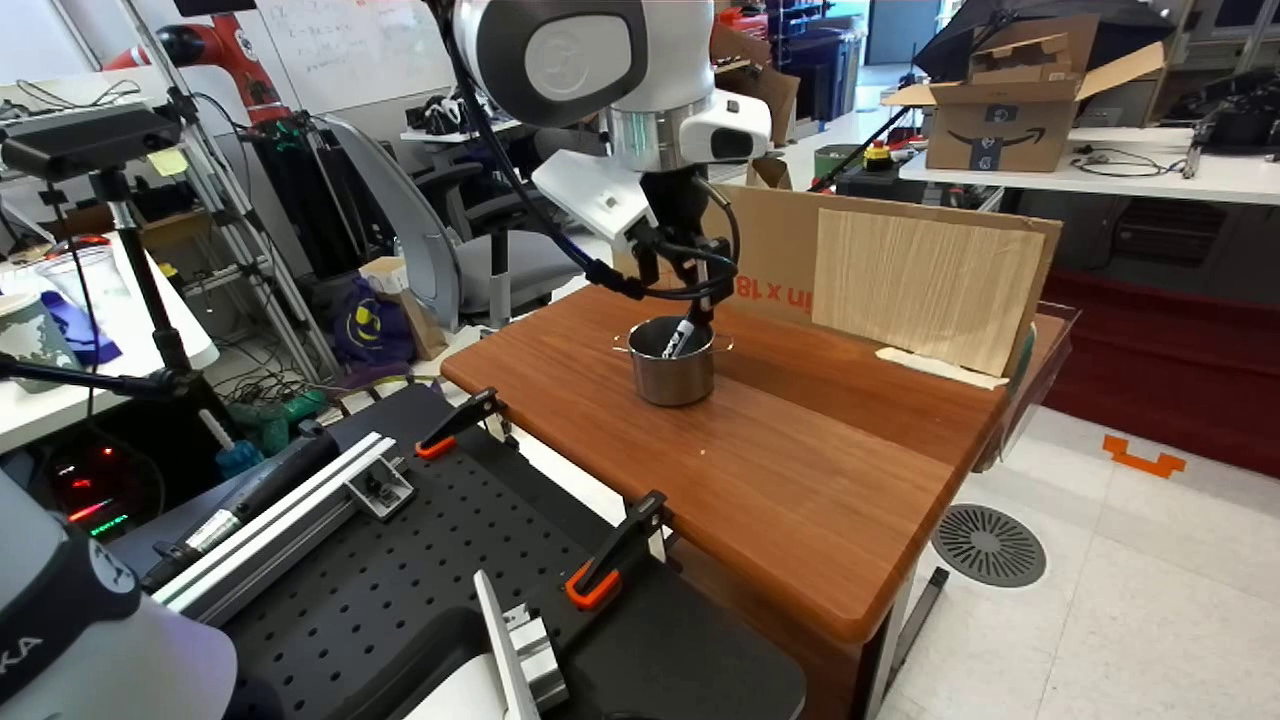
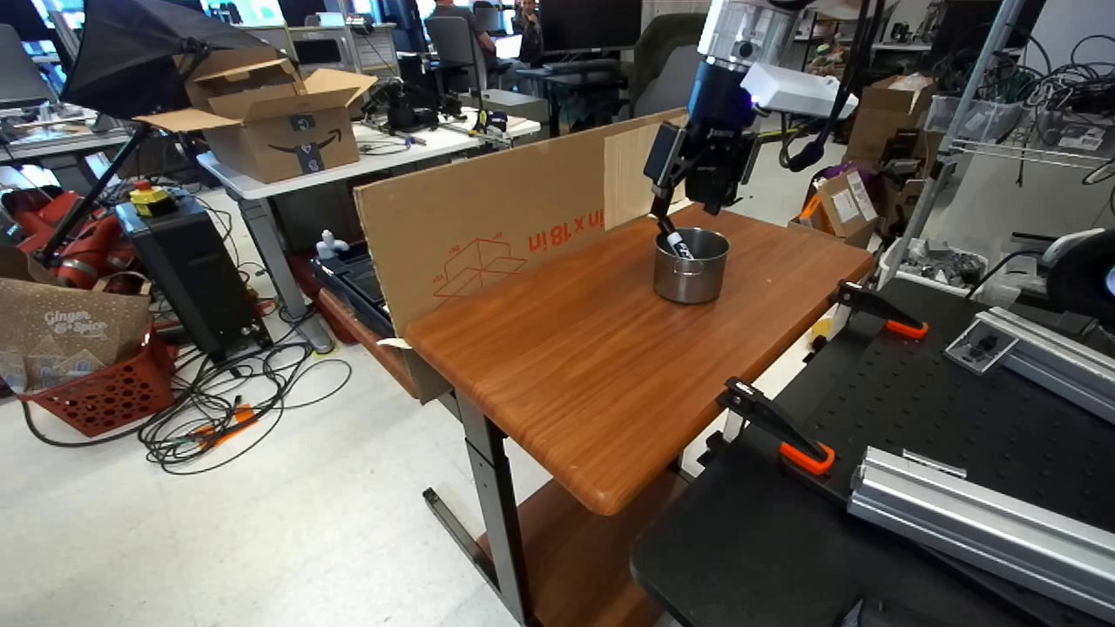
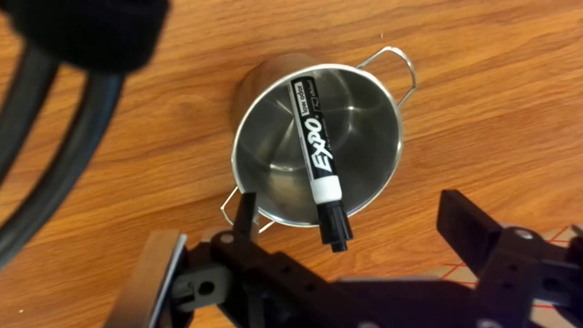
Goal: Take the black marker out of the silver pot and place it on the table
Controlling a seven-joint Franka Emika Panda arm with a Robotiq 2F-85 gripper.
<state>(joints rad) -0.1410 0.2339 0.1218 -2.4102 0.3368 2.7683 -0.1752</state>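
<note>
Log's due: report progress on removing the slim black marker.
Looks done: approach, black gripper at the round silver metal pot. In hand: alignment, open fingers flanking the cap of the marker. Left: grasping, lifting, placing on the reddish-brown wooden table; the marker leans inside the pot.

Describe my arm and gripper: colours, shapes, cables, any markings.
The arm is white, with a dark grey joint cover, a silver metal band and white "KA" letters on a dark collar. Black cables run outside. The gripper is black and angular, with blocky fingers and round screw heads.
</note>
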